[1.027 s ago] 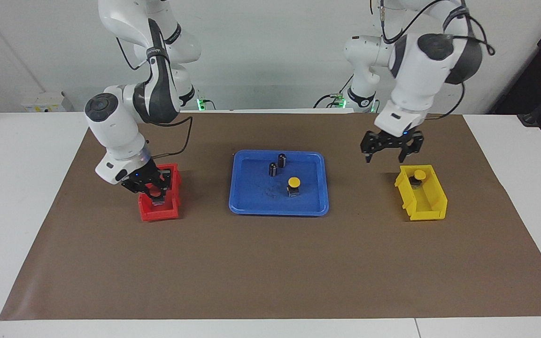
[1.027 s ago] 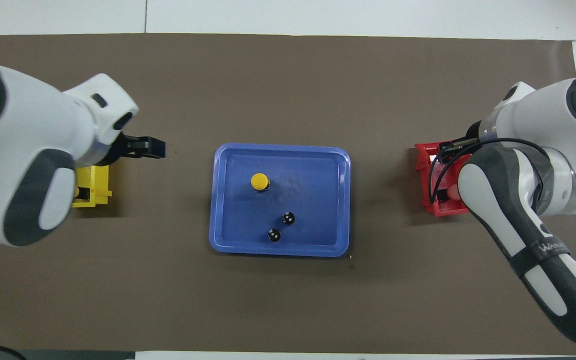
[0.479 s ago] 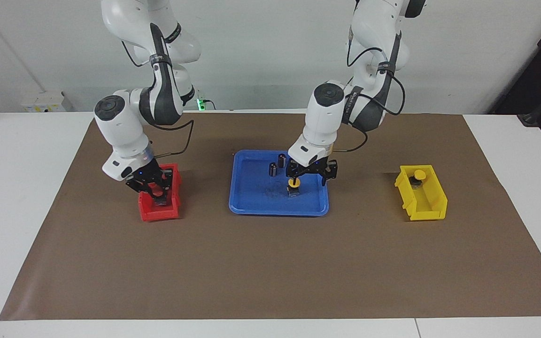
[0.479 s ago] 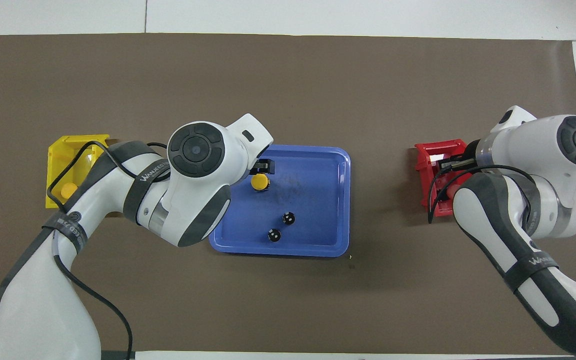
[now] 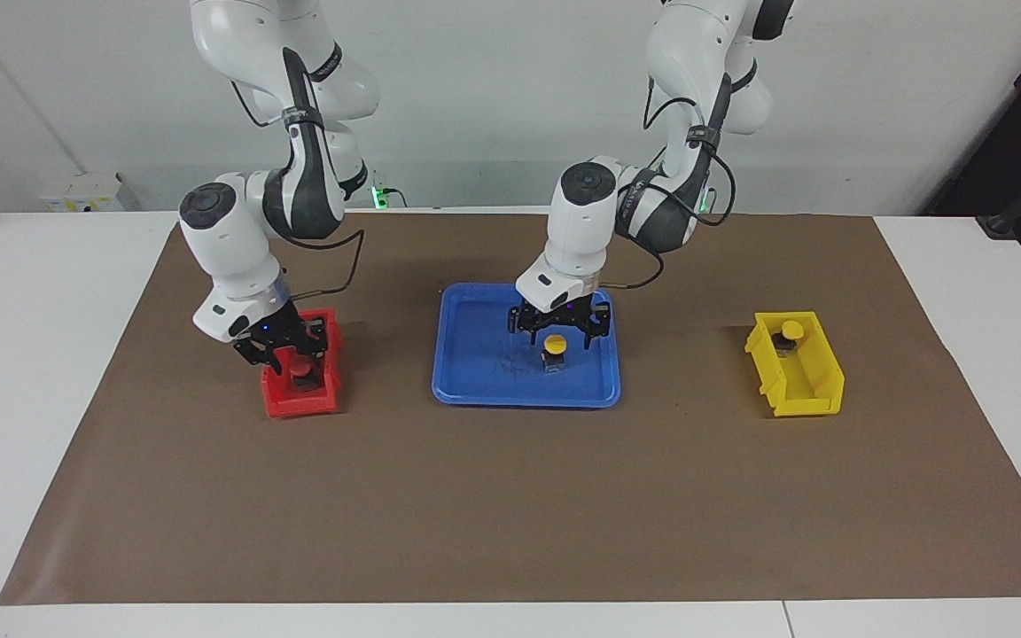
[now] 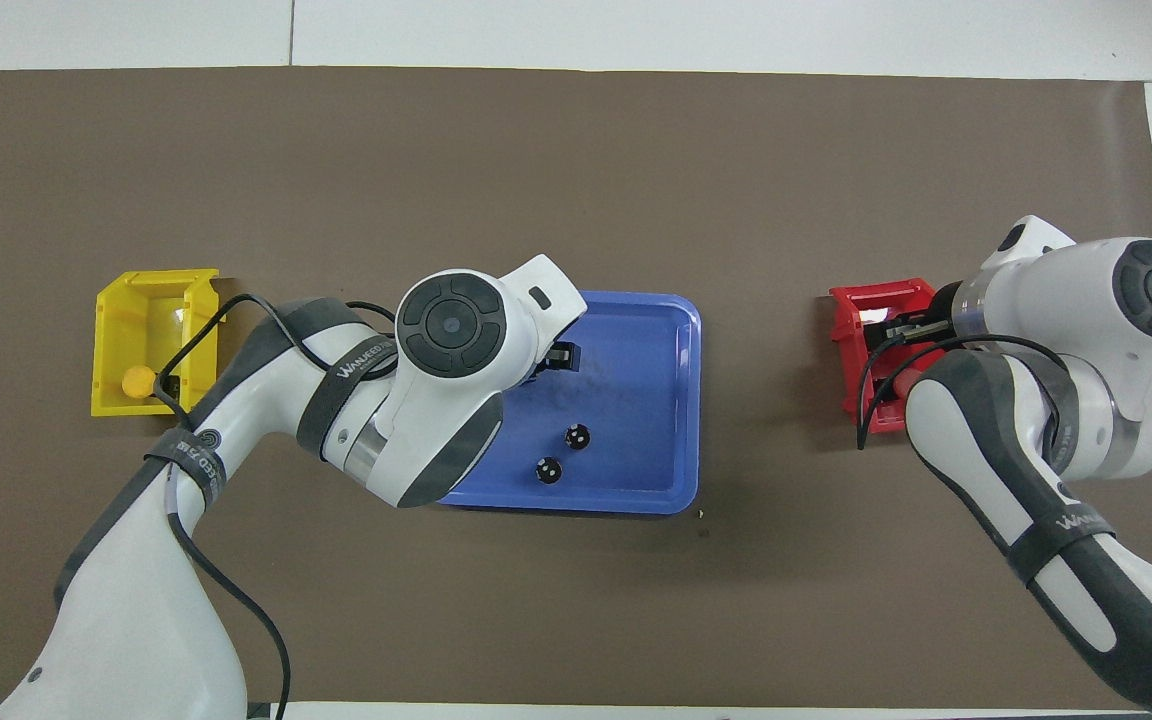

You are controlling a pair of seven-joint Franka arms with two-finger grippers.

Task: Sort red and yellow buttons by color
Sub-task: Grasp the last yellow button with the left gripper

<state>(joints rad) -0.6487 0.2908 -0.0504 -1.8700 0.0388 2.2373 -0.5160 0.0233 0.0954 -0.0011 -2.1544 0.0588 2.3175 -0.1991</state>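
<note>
A yellow button (image 5: 554,344) stands on its dark base in the blue tray (image 5: 475,390). My left gripper (image 5: 557,328) hangs open just above it, fingers either side of the cap; in the overhead view the left arm hides this button. A second yellow button (image 5: 791,330) sits in the yellow bin (image 5: 807,399), and it shows in the overhead view (image 6: 137,380) too. A red button (image 5: 299,365) sits in the red bin (image 5: 298,406). My right gripper (image 5: 283,347) is open just above it, inside the bin. No other red button shows.
Two small black cylinders (image 6: 577,436) (image 6: 548,470) stand in the tray (image 6: 676,400), nearer the robots than the yellow button. The yellow bin (image 6: 151,300) is toward the left arm's end, the red bin (image 6: 871,300) toward the right arm's end. Brown paper covers the table.
My left arm swung from above the yellow bin to over the tray and came down on the yellow button. My right gripper came down slightly over the red button in the red bin.
</note>
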